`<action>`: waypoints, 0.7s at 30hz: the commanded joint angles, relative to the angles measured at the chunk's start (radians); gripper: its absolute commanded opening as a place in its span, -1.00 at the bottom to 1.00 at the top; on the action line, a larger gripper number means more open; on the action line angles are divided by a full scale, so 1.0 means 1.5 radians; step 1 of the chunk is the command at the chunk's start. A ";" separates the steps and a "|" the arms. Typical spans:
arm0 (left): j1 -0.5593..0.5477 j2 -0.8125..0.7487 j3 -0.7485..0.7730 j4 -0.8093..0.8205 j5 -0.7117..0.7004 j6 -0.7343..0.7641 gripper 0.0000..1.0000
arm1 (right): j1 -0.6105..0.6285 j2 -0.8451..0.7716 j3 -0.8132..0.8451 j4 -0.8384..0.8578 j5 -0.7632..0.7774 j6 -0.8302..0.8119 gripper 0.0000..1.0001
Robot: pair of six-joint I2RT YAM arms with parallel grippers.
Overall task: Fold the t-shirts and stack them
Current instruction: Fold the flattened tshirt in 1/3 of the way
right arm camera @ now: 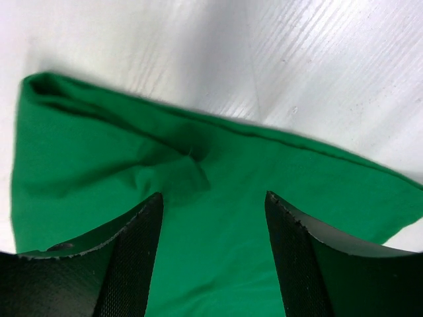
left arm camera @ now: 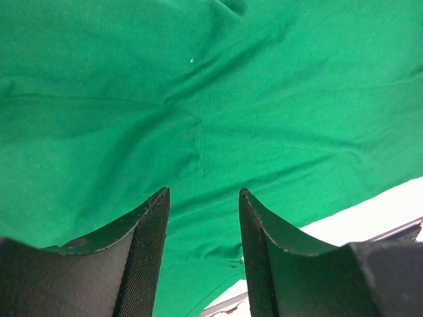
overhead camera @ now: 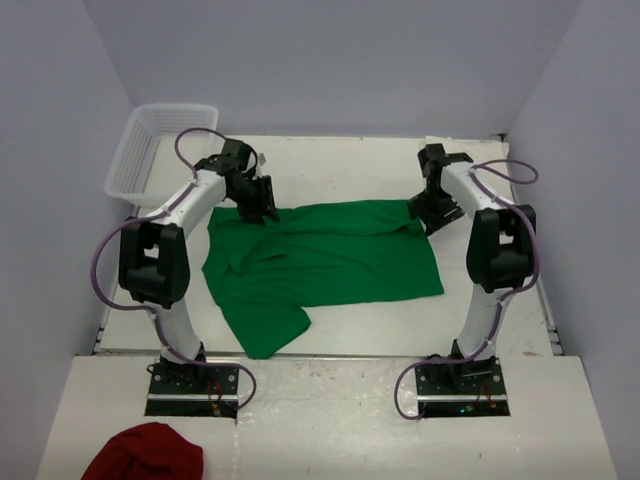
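Note:
A bright green t-shirt (overhead camera: 330, 260) lies spread and rumpled across the white table, one sleeve (overhead camera: 265, 325) pointing toward the near edge. My left gripper (overhead camera: 264, 207) hovers over the shirt's far left edge. In the left wrist view its fingers (left arm camera: 204, 193) stand apart with only green cloth (left arm camera: 198, 99) beneath them. My right gripper (overhead camera: 435, 216) is over the shirt's far right corner. Seen from the right wrist, its fingers (right arm camera: 213, 195) are spread wide above a small pinched wrinkle (right arm camera: 188, 168) near the hem, gripping nothing.
A white mesh basket (overhead camera: 150, 150) sits at the table's far left corner. A dark red cloth (overhead camera: 145, 455) lies on the near ledge by the left arm's base. Bare table (overhead camera: 340, 165) runs behind the shirt, and walls enclose three sides.

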 commanded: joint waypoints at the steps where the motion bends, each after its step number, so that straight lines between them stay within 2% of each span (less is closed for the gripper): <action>1: 0.005 -0.056 -0.011 0.000 -0.006 0.003 -0.03 | 0.019 -0.093 0.012 0.010 0.074 -0.042 0.29; 6: 0.005 -0.080 -0.037 -0.004 -0.022 0.001 -0.03 | 0.023 -0.130 0.022 0.039 0.038 -0.128 0.27; 7: 0.005 -0.085 -0.040 -0.004 -0.024 0.000 -0.03 | 0.023 -0.141 0.008 0.093 -0.005 -0.157 0.27; 10: 0.005 -0.089 -0.049 -0.001 -0.024 -0.003 -0.03 | 0.021 -0.168 -0.040 0.161 -0.037 -0.154 0.27; 16: 0.005 -0.094 -0.046 -0.004 -0.024 0.000 -0.03 | 0.013 -0.079 -0.003 0.153 -0.117 -0.080 0.24; 21: 0.005 -0.095 -0.043 -0.010 -0.028 0.005 -0.03 | 0.013 -0.068 -0.051 0.200 -0.205 0.007 0.23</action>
